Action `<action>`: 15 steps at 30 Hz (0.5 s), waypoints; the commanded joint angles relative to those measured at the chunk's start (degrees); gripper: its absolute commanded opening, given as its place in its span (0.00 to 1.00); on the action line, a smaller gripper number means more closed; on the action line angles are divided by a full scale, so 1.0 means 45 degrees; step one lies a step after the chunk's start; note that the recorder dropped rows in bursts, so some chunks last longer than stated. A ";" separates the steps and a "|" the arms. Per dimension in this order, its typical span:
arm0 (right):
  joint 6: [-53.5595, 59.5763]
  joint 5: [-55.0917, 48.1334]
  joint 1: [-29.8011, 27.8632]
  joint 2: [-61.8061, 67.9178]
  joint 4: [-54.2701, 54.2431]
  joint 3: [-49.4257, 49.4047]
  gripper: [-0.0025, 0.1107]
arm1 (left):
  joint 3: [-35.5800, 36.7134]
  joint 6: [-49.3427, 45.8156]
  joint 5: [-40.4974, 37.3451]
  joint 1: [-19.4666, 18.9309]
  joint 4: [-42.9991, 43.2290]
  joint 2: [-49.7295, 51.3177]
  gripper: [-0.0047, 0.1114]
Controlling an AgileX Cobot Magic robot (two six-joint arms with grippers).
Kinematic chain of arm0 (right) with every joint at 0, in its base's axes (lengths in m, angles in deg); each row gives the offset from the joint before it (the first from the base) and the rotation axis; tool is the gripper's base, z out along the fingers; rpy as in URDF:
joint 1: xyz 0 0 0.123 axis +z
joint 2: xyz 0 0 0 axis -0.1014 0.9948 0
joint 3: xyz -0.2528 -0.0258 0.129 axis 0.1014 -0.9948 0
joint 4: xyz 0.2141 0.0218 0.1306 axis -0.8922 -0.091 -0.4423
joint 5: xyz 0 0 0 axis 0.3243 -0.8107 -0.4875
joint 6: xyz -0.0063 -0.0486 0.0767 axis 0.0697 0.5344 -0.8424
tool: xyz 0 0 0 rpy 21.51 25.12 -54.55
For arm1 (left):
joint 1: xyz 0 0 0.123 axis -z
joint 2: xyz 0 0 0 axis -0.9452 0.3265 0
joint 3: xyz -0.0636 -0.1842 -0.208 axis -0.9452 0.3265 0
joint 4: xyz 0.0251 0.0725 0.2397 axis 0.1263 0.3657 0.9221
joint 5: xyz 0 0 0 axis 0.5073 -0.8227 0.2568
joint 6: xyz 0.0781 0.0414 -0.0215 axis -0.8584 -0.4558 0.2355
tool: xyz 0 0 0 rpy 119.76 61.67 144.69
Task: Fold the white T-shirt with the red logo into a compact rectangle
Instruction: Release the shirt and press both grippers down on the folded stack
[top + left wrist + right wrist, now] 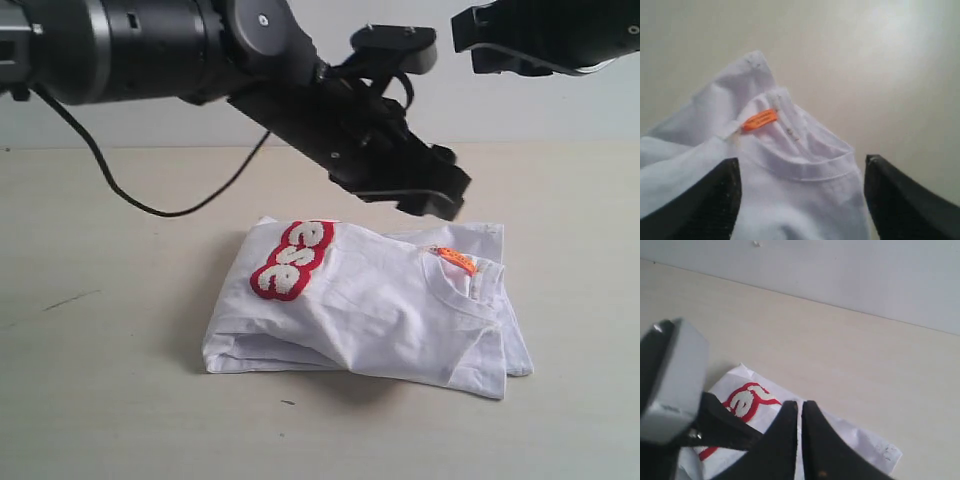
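one T-shirt (pixel 400 320), one logo (pixel 292 260), two arms (pixel 330 130) (pixel 545 35)

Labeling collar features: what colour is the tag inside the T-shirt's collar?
Orange. The tag shows best in the left wrist view.

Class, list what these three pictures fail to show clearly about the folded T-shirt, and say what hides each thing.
1. Red logo, exterior view: only the letters "ese" show; the rest is hidden by the fold of the white T-shirt.
2. Orange tag, left wrist view: its print is too blurred to read.
3. Most of the T-shirt, right wrist view: hidden behind the shut right gripper and cut off by the bottom edge.
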 commanded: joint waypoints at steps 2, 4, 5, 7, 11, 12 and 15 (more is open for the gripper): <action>0.0089 -0.0342 -0.0018 0.0402 0.0512 -0.0086 0.06 | 0.0083 0.3163 -0.1472 -0.1011 0.3727 -0.0760 0.34; 0.0112 -0.0342 -0.0018 0.1041 0.0512 -0.0147 0.03 | 0.0404 0.3513 -0.1703 -0.1523 0.4207 -0.1030 0.16; 0.0205 -0.0459 -0.0018 0.1347 0.0512 -0.0147 0.02 | 0.0597 0.3513 -0.1703 -0.1817 0.4178 -0.1168 0.09; 0.0456 -0.0586 -0.0018 0.2258 0.0409 -0.0147 0.02 | 0.1146 0.3513 -0.1536 -0.2338 0.4091 -0.1549 0.04; 0.2319 -0.0675 -0.0018 0.3784 -0.1499 -0.0147 0.02 | 0.2325 0.3397 -0.1555 -0.3005 0.4034 -0.2085 0.04; 0.3000 -0.0756 -0.0018 0.4302 -0.2215 -0.0124 0.02 | 0.2693 0.3259 -0.1506 -0.3093 0.4034 -0.2143 0.04; 0.4144 -0.0622 -0.0018 0.5762 -0.3087 -0.0093 0.02 | 0.4676 0.2091 0.0383 -0.2956 0.2600 -0.1842 0.04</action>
